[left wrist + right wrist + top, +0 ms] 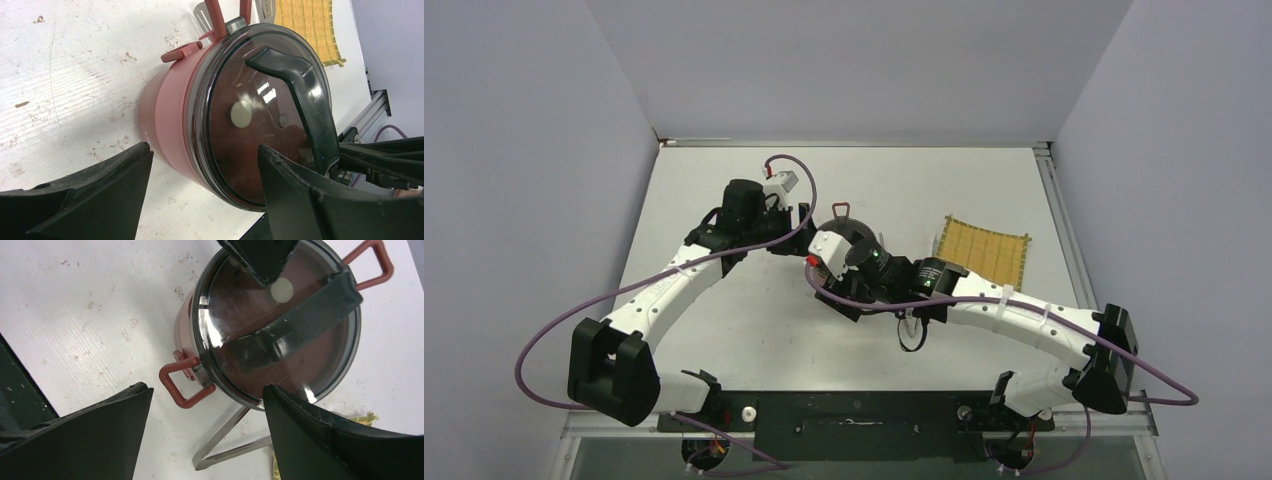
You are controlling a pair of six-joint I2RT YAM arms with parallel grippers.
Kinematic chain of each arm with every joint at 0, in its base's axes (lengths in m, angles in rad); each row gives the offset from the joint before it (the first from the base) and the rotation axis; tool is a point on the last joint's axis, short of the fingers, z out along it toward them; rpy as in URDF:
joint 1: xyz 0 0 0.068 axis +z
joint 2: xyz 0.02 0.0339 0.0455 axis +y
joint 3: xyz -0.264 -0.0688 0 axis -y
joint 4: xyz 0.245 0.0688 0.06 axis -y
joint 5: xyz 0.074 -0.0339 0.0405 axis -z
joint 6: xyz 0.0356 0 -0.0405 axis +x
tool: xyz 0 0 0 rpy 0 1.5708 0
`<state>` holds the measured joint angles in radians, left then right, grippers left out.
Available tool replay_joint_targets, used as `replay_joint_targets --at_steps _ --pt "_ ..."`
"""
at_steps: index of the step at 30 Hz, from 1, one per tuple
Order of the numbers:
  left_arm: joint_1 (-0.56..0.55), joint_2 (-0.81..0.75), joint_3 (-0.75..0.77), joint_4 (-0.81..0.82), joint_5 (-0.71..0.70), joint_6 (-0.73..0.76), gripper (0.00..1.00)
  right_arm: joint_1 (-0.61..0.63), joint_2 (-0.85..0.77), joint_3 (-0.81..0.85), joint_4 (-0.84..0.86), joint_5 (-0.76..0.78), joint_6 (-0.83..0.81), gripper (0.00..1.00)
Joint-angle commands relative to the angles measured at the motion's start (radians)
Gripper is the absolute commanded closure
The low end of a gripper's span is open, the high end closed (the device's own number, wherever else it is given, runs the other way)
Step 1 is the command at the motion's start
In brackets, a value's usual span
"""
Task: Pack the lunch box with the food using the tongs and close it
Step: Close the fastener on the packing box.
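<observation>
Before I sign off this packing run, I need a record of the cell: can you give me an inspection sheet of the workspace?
Surface: white table, scuffed and speckled.
Job's things: lunch box stacked, lid on; tongs lying beside it; no food seen.
Clutter: yellow mat, to the right of the box in the top view.
Grippers: left gripper and right gripper both open above the lid, holding nothing.
Cables: purple cables looping off both arms.
Surroundings: grey walls; metal rails and a dark panel edging the table.
</observation>
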<state>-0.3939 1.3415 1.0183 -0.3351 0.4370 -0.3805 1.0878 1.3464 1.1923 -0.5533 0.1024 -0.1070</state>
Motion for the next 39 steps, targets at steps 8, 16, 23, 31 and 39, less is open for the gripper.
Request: replay_joint_targets --at_steps 8,16,23,31,39 --pt "0.001 -0.023 0.047 -0.003 0.013 0.013 0.24 0.006 0.075 0.05 0.034 0.11 -0.158 0.16" --pt "0.0 0.012 0.115 0.007 0.033 0.007 0.24 0.002 0.104 0.032 0.008 0.156 -0.184 0.18" --pt "0.001 0.063 0.148 0.004 0.054 -0.001 0.24 -0.034 0.088 0.001 0.034 0.092 -0.186 0.19" --pt "0.0 0.129 0.131 0.013 0.087 -0.027 0.33 -0.04 0.06 -0.088 0.107 0.102 -0.157 0.19" --pt "-0.012 0.111 0.064 0.001 0.08 -0.048 0.48 -0.048 -0.009 -0.145 0.183 0.162 -0.06 0.18"
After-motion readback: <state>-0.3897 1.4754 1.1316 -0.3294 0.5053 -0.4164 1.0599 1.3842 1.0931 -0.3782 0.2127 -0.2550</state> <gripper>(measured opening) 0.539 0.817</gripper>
